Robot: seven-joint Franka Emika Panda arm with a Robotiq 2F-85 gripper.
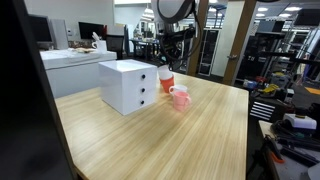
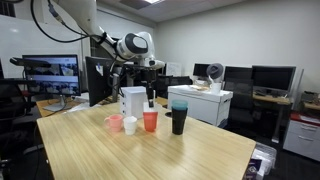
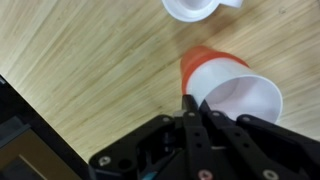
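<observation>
An orange cup (image 3: 205, 65) with a white cup inside stands upright on the wooden table (image 3: 90, 70). My gripper (image 3: 192, 104) comes down on it from above, with its fingers pinched together over the white cup's near rim. The same cup (image 2: 150, 121) shows in both exterior views, under the gripper (image 2: 150, 101), and in an exterior view it (image 1: 167, 83) stands just beside the white drawer unit (image 1: 128, 86). Another white cup (image 3: 190, 8) stands a short way beyond it.
A pink mug (image 2: 114, 123), the other white cup (image 2: 130, 125) and a dark tall cup (image 2: 179, 118) stand in a row with the orange one. The white drawer unit (image 2: 133, 99) is behind them. Desks with monitors surround the table.
</observation>
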